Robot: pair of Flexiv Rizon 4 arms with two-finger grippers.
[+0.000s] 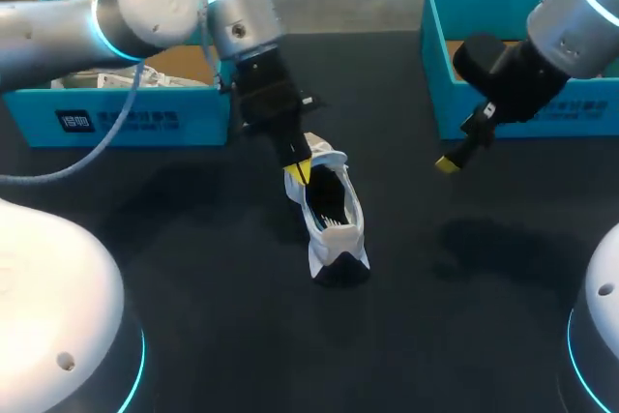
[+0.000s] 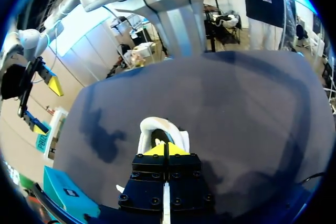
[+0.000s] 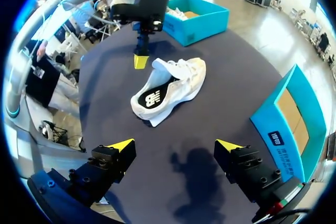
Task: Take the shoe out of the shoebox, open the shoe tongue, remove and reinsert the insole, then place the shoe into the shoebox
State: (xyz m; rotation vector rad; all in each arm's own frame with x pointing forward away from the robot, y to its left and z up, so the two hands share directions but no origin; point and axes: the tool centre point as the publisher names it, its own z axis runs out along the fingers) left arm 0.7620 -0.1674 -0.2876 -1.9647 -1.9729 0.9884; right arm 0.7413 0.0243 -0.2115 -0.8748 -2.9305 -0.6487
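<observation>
Left pincer stands with its yellow tips pressed together, in the air above the white shoe, clear of its rim; they pinch none of it. The shoe lies on the dark tabletop, outside both boxes, its opening and insole showing. Right pincer hangs above the tabletop well apart from the shoe, fingers spread wide, holding nothing. A teal shoebox sits on the left pincer's side, a second shoebox on the right's.
</observation>
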